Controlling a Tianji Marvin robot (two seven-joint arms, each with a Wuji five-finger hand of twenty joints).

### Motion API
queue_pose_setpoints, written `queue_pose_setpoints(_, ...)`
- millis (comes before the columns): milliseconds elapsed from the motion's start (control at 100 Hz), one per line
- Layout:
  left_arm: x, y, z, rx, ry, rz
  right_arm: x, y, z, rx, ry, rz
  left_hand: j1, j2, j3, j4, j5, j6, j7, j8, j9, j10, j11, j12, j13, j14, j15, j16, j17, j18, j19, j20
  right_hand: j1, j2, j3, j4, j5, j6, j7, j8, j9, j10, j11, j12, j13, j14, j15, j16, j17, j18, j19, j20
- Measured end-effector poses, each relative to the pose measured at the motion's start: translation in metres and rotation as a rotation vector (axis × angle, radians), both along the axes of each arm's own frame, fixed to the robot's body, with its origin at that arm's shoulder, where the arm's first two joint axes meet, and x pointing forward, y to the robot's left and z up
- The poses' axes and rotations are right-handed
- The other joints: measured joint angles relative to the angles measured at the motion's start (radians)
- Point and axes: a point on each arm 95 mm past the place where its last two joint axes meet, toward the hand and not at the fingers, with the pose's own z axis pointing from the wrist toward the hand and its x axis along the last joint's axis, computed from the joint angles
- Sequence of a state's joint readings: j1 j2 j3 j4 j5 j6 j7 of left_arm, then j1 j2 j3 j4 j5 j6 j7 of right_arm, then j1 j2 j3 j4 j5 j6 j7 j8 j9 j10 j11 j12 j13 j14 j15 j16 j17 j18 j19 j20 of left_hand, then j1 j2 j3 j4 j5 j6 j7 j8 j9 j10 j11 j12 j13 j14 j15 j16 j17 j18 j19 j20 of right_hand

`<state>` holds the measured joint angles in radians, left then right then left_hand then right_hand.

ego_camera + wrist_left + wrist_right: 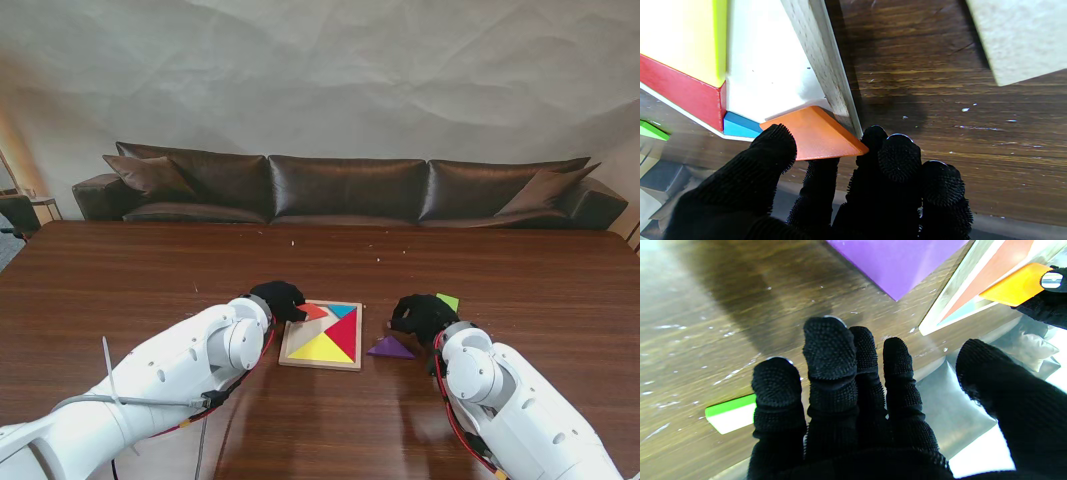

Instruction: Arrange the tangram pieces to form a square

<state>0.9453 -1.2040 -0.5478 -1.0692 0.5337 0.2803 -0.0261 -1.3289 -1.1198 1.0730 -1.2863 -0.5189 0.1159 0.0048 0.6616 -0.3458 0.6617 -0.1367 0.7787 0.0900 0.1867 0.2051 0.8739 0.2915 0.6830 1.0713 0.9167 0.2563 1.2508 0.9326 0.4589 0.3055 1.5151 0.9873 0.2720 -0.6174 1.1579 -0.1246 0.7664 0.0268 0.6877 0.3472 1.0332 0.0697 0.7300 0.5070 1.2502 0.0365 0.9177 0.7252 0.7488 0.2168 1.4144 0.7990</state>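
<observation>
Dark wood worktop (pixel 520 290), sofa (pixel 350 188) behind; left hand (pixel 278 298) pinches orange piece (pixel 815 135) at tray (pixel 290 352) corner, seen in all three views; right hand (pixel 422 315) empty, fingers spread, between purple piece (pixel 391 348) and green piece (pixel 448 301).

No readable text, no labels, no brand marks, no numbers, no signs on any surface in the stand view or either wrist view
</observation>
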Motion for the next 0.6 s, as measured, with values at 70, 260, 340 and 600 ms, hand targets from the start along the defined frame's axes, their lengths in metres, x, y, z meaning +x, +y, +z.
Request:
queue_pose_setpoints(70,0.0000,0.0005,-0.0001,0.004,-0.001,-0.004,0.0000,0.0001,-0.0001,0.000,0.001,0.001,-0.008,0.005,0.000,0.000,-0.005,0.000,0.000,-0.002,-0.007,0.000,0.001,0.000,-0.013,0.000,0.000,0.000,-0.004,0.000,0.000,0.000,0.000,0.000,0.000,0.000,0.000,0.000,0.000,0.000,0.000,0.000,0.000,0.000,0.000,0.000,0.000,0.000,0.000,0.000,0.000,0.000)
queue_pose_setpoints(260,0.0001,0.0017,0.0003,0.009,-0.001,-0.012,0.0000,0.0004,-0.0002,0.002,0.002,0.002,-0.008,0.005,0.000,0.000,-0.010,0.029,0.000,-0.018,-0.010,0.000,-0.001,-0.010,-0.013,0.000,0.000,0.000,-0.008,0.000,0.000,0.000,0.000,0.000,0.000,0.000,0.000,0.000,0.000,0.000,0.000,0.000,0.000,0.000,0.000,0.000,0.000,0.000,0.000,0.000,0.000,0.000)
queue_pose_setpoints(340,0.0004,0.0023,0.0008,0.013,0.001,-0.014,0.0000,0.0005,-0.0002,0.003,0.003,0.003,-0.008,0.005,-0.001,0.000,-0.010,0.053,0.000,-0.022,-0.010,0.000,-0.001,-0.010,-0.013,0.000,0.000,0.000,-0.008,0.000,-0.001,0.000,0.000,0.000,0.000,0.000,0.000,0.001,0.000,0.000,0.000,0.000,0.000,0.000,0.000,0.000,0.000,0.000,0.000,0.000,0.000,0.000)
queue_pose_setpoints(600,-0.0021,0.0040,0.0056,0.034,0.024,-0.034,0.0001,0.0004,-0.0003,0.005,0.005,0.003,-0.019,0.016,-0.004,0.000,-0.013,0.159,-0.013,-0.042,-0.010,0.000,-0.001,-0.010,-0.013,0.000,0.000,0.000,-0.008,0.000,-0.001,0.000,0.000,0.000,0.000,0.000,0.000,0.001,0.000,0.000,0.000,0.000,0.000,0.000,0.000,0.000,0.000,0.000,0.000,0.000,0.000,0.000)
